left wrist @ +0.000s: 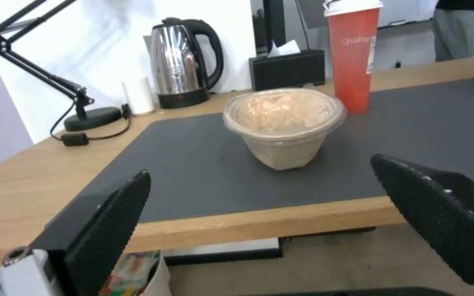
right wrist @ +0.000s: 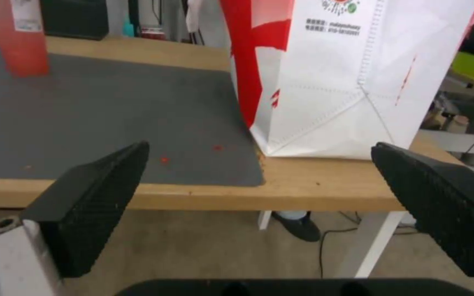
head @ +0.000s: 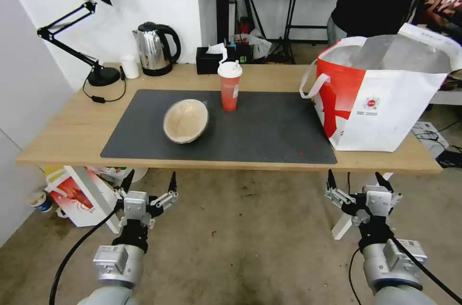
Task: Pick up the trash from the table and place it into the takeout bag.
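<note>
Both grippers hang low in the head view, in front of the table's (head: 62, 146) near edge and above bare floor: the left gripper (head: 150, 183) at lower left, the right gripper (head: 357, 182) at lower right, each with its two black ridged fingers spread wide and holding nothing. Open floor lies between them, and a strip of light wood runs between the dark grey mat (head: 269, 132) and the table's front edge. Two pieces of trash stand on the mat near the frame's centre: one beige bowl (head: 186, 120), round, matte and fibrous with a clear cover, upright with its mouth facing up, and one tall red cup (head: 230, 86) with a white lid, upright just right of and behind the bowl. One takeout bag (head: 380, 98) stands at the right of the frame, boxy, red and white with a silvery lining, its mouth open upward and its base overlapping the mat's right edge. Along the far edge sit one steel kettle (head: 155, 49), one black tissue box (head: 211, 59) and one black desk lamp (head: 91, 31).
</note>
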Tool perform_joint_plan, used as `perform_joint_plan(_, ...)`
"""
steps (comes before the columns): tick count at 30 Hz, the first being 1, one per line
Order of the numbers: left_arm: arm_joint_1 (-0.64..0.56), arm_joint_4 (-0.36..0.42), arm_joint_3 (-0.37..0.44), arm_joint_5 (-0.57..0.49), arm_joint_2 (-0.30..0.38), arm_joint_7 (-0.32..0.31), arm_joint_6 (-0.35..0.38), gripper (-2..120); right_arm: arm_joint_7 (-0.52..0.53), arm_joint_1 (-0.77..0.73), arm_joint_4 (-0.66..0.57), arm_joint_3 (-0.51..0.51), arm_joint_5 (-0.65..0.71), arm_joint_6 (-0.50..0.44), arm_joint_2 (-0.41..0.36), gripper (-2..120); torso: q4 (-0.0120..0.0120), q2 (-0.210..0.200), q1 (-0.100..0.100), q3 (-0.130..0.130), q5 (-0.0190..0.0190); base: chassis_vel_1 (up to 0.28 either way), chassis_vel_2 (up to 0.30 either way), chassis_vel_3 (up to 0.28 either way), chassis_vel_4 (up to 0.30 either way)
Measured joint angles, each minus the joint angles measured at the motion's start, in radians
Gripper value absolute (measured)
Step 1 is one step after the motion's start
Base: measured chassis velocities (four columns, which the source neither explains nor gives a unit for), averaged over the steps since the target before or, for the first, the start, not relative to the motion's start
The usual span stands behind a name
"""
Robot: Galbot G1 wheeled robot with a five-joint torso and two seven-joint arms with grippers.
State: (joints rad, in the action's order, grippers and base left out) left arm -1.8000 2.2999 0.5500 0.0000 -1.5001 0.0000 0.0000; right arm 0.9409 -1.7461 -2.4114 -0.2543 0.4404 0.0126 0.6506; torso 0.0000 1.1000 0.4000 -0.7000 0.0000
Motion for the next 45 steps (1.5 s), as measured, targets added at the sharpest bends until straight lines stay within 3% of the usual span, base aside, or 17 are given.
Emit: perform_joint_plan(45,0.000,0.000,0.000,0.000,0.000,0.000,0.000,100,-0.025,0.063,0.144,0.103,-0.142,-0.104,0.110,100,0.0000,0.000,0.000,0.000,-0.0001,0.000,0.000,0.000,0.000)
